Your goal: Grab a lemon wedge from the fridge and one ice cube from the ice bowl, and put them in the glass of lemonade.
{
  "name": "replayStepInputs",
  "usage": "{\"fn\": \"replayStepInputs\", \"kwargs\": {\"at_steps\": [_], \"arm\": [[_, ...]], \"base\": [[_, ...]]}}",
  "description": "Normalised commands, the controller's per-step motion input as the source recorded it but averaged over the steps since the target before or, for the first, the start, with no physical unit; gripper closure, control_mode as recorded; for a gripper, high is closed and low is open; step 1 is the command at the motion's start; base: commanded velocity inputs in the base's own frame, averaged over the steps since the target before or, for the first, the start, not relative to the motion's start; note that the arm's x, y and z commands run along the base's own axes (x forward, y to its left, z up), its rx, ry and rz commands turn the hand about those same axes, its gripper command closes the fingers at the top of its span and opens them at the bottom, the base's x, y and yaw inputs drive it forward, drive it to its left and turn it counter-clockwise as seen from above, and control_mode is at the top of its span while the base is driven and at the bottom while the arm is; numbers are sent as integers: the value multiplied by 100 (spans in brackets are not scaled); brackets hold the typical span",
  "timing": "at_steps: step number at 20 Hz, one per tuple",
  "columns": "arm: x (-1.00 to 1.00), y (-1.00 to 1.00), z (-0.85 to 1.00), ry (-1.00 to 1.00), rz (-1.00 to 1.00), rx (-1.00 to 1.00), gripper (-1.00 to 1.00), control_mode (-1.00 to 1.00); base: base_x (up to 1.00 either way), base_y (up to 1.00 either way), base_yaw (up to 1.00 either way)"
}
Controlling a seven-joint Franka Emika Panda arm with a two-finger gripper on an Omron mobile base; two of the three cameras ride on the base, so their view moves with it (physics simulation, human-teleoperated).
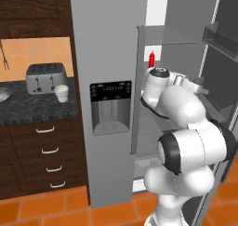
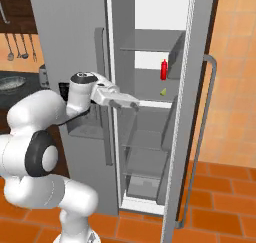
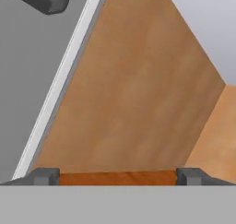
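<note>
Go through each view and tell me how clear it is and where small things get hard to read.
Left base view: evenly lit and sharp, though the arm hides much of the open fridge; the red bottle shows. Right base view: soft, flat light; the lemon wedge is a tiny blurry speck. Hand view: slightly blurred, open gripper facing plain orange wall.

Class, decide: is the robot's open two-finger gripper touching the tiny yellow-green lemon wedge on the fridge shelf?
Apart. In the right base view the open two-finger gripper sits out in front of the fridge, with open air between it and the tiny yellow-green lemon wedge further back.
</note>
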Motion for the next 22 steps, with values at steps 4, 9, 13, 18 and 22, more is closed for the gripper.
{"fn": "replayStepInputs", "kwargs": {"at_steps": [4,9,13,18,22], "arm": [[-13,93,-12,13,44,35,-100,-100],[-10,32,-71,9,57,67,-100,-100],[-3,6,-75,-5,60,78,-100,-100],[0,-25,5,-34,47,80,-100,-100],[0,-34,25,-25,21,48,-100,-100]], "base": [[0,0,0],[0,0,0],[0,0,0],[0,0,0],[0,0,0]]}}
